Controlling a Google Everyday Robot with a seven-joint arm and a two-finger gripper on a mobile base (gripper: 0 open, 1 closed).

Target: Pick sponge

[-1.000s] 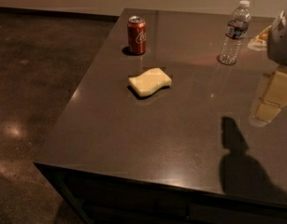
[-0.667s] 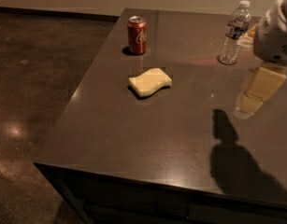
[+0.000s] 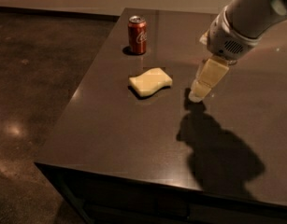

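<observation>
The sponge (image 3: 151, 82) is a pale yellow flat foam block with wavy sides, lying on the dark table (image 3: 119, 139) a little left of its middle. My gripper (image 3: 198, 93) comes in from the upper right on a white arm. Its blocky pale yellow fingers (image 3: 209, 75) point down and to the left, with the tips well above the table surface, a short way to the right of the sponge and apart from it. It holds nothing.
A red soda can (image 3: 137, 34) stands upright behind the sponge near the table's far left edge. The table's left and front edges drop to a dark floor (image 3: 31, 101). My arm casts a large shadow on the table's front right part.
My arm has swung in from the right edge toward the left and lower down, now close beside the sponge. It now hides the water bottle at the back right. The sponge and can have not moved.
</observation>
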